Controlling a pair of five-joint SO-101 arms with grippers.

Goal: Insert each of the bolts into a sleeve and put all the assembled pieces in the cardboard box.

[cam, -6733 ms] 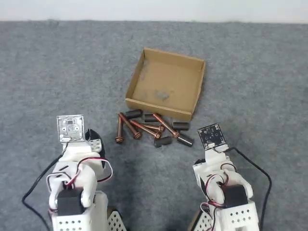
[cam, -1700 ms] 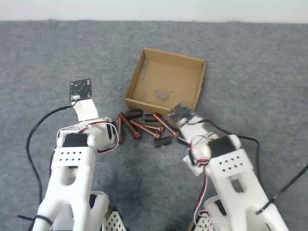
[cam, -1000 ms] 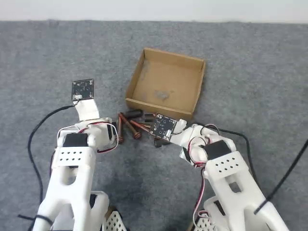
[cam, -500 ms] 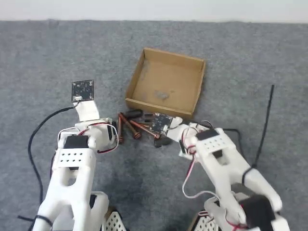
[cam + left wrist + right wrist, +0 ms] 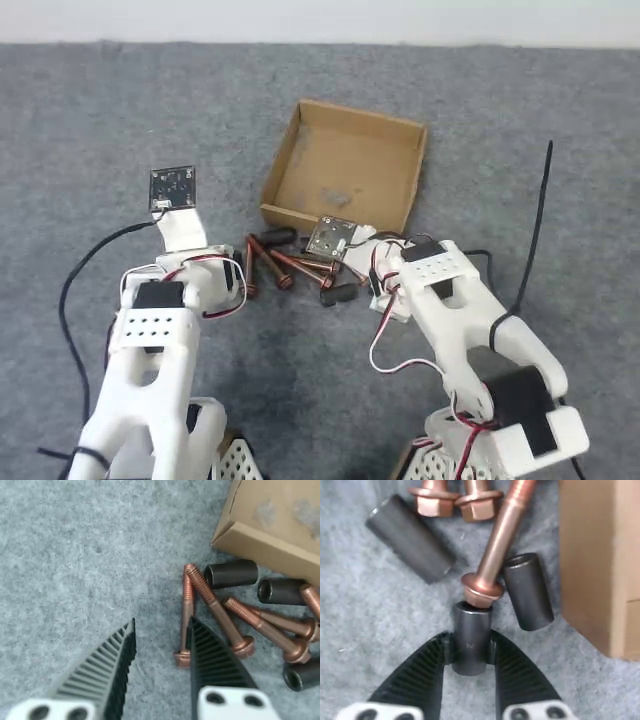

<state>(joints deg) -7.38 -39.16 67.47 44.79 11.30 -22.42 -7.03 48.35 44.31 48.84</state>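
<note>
Several copper bolts [image 5: 270, 262] and black sleeves [image 5: 338, 293] lie on the carpet in front of the open cardboard box [image 5: 300, 218]. My right gripper [image 5: 470, 639] is down at the right end of the pile, shut on a black sleeve [image 5: 471, 630] that lies on the carpet. A bolt's head [image 5: 481, 592] touches that sleeve's far end, and another sleeve [image 5: 527, 591] lies beside it. My left gripper [image 5: 162, 625] is open just above the carpet at the pile's left end. Its one finger [image 5: 210, 650] is right beside the outermost bolt [image 5: 186, 615].
The box wall [image 5: 590, 565] stands close beside the right gripper, and its corner [image 5: 270, 540] is beyond the left one. Grey carpet [image 5: 120, 120] covers the whole table. A black cable [image 5: 535, 230] arcs up by the right arm.
Both arms have come forward from rest. Over the last second the right arm swung toward the box and came down on the sleeve. The left arm has stayed still.
</note>
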